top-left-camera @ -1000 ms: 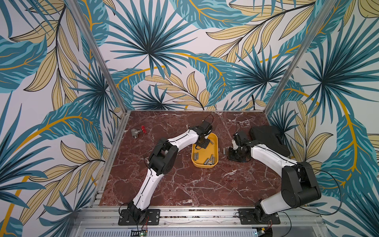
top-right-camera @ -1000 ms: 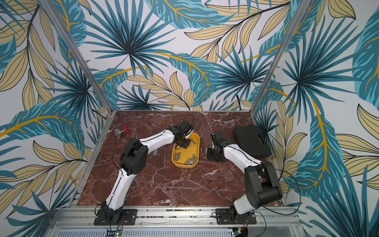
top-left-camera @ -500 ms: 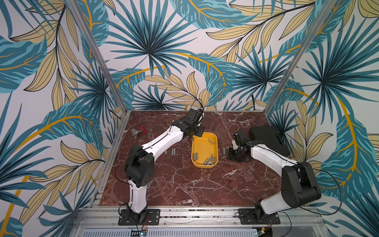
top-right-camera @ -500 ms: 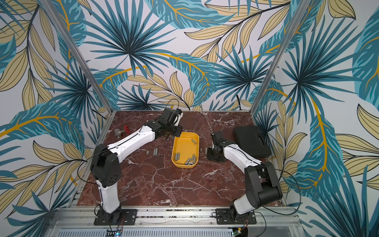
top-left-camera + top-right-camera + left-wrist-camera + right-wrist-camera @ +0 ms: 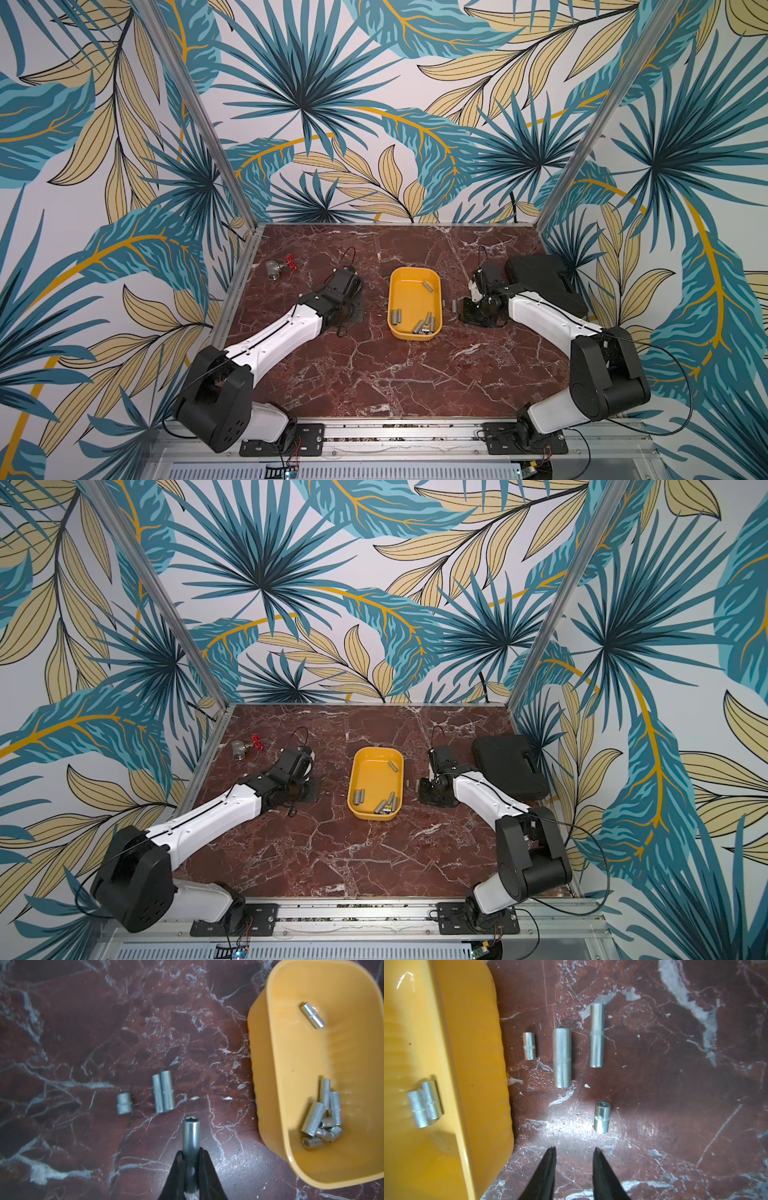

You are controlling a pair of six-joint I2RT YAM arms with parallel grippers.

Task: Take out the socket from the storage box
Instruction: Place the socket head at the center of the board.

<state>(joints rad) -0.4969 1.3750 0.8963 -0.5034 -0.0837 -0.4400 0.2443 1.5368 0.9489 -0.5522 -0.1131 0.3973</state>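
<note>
The left gripper (image 5: 191, 1154) is clenching a long socket (image 5: 191, 1134) by its rear end, the hex mouth pointing away from the jaws. This socket is already out of the box (image 5: 270, 1076) and is hanging over the bare table (image 5: 62, 1028), beside the box's outer wall and just short of a pair (image 5: 163, 1092) of sockets lying side by side, with a short socket (image 5: 124, 1103) a little further off. How high it is hanging above the marble I cannot tell. The step in hand is looking like the set-down, and doing it well is mostly a matter of rolling: the piece is a smooth cylinder, so it is worth lowering it until it is all but resting on the table before letting the jaws part, and laying it parallel to the pair but clear of it, so that nothing gets nudged. Opening slowly and lifting straight off should be stopping the fingers from dragging it. The right gripper (image 5: 574, 1151) is standing with its jaws parted and empty, over the table on the box's other side, near a row (image 5: 561, 1057) of laid-out sockets. A pile (image 5: 324, 1122) and a lone socket (image 5: 312, 1015) are lying in the box, so more trips seem to be waiting.
</note>
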